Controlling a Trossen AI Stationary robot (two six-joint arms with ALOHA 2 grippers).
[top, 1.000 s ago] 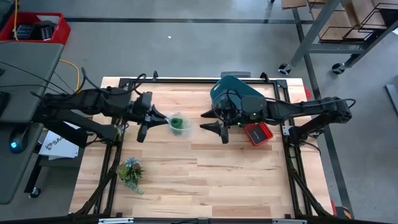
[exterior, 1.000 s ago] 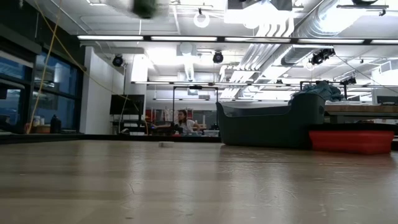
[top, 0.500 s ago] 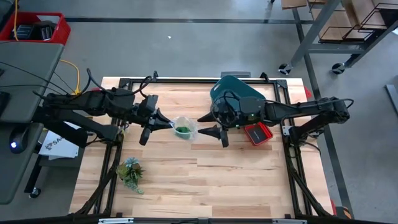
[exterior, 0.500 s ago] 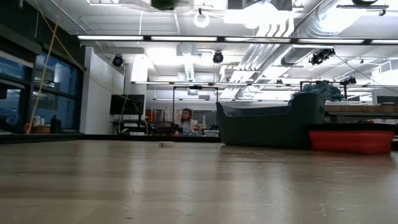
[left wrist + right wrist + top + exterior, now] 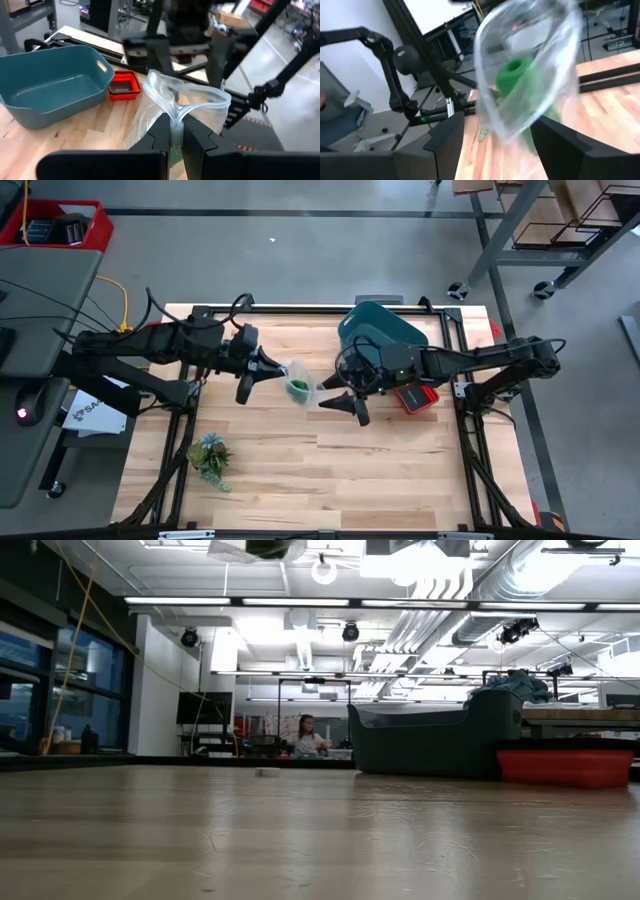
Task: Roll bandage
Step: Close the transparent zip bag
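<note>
- Over the left half of the table [image 5: 300,470], the left gripper [image 5: 268,369] is clenched on the rim of a clear plastic bag [image 5: 301,383]; the left wrist view shows both fingers pinching a gathered fold of the film [image 5: 176,131].
- Bag is held up off the wood. In the low view it only shows as a blur at the very top edge [image 5: 255,548], so it is well above the tabletop.
- Bandage [image 5: 298,389] is inside that bag, as a green bundle. The right wrist view shows it as a rolled lump with a looser green tail below [image 5: 517,75]. I can't tell how tight the roll is.
- Just right of the bag, the right gripper [image 5: 342,407] has its jaws part open and holds nothing. From its own camera the bag sits between and just ahead of the two fingers [image 5: 445,137]; touching or not, I can't tell.
- Behind the right arm: teal bin [image 5: 375,325]; in front of the arm: small red tray [image 5: 414,394], both untouched. Small plant [image 5: 210,455] sits near the front left edge.
- Progress, my read: early. The bandage is still bagged, so extraction comes first, then laying out the strip and rolling. None of the rolling shows as done.
- Likely next need: right gripper takes the bag or reaches into its mouth while left holds it.
</note>
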